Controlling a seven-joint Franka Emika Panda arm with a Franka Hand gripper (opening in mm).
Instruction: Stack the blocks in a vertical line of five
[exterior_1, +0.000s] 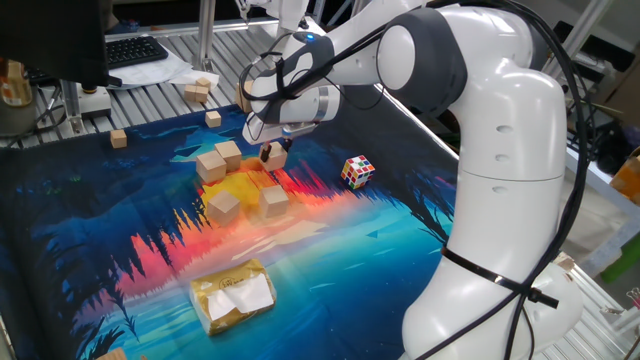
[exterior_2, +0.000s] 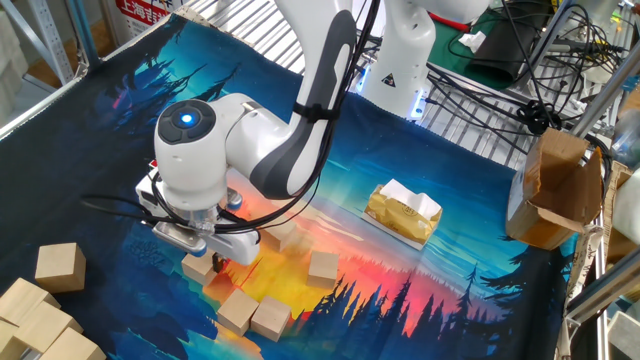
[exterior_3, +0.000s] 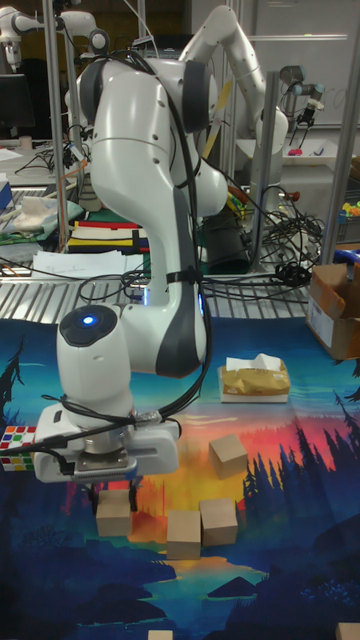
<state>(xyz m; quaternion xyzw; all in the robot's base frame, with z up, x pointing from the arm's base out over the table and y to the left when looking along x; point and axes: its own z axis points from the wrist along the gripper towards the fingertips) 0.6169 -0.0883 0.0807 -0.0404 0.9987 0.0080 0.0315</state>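
Five light-tan blocks lie singly on the painted mat. Two sit side by side, and two more lie nearer the front. The fifth block rests on the mat under my gripper. My fingers stand down on either side of its top, close against its sides. In the tall fixed view the arm hides one of the blocks.
A multicoloured puzzle cube sits to the right of the blocks. A yellow packet lies near the mat's front. Small tan cubes sit at the mat's far edge. A cardboard box stands beyond the mat.
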